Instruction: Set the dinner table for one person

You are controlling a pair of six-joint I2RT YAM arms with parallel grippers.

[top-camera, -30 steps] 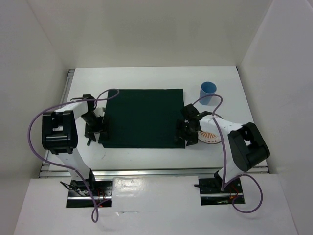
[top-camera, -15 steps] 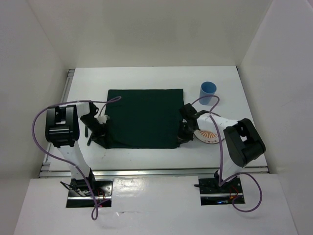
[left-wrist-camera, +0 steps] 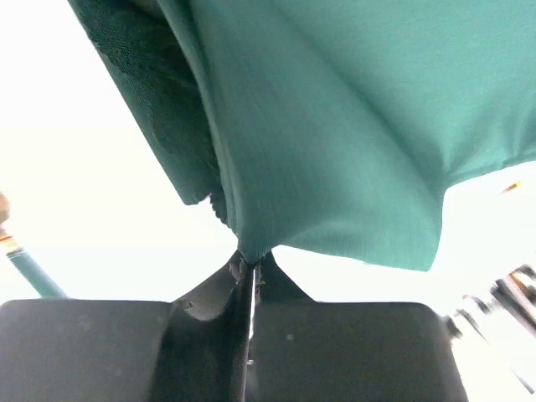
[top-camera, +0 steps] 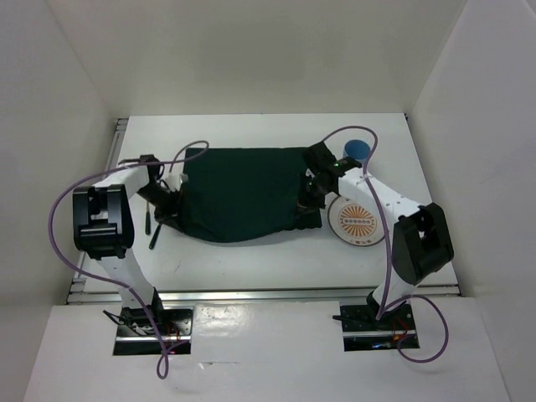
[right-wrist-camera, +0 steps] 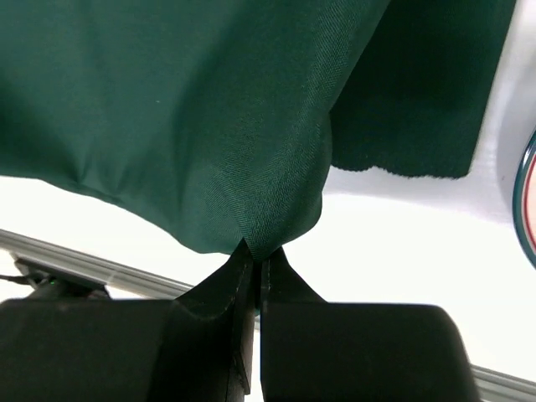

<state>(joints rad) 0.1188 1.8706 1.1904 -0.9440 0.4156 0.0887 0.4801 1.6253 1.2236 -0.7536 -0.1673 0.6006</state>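
The dinner table, a rigid, fixed white slab that probably offers no grasp point, filled the centre of the top view. Over it sagged the green placemat, likely light and limp, best taken at its edges. At right lay a plate and a blue cup. The left gripper and right gripper each pinched a cloth fold, jaws closed.

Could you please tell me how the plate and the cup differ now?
The plate is white with an orange pattern; the cup is blue. The plate is wider and nearer; the cup is farther back, partly hidden by the right arm. Both sit on the table right of the placemat.
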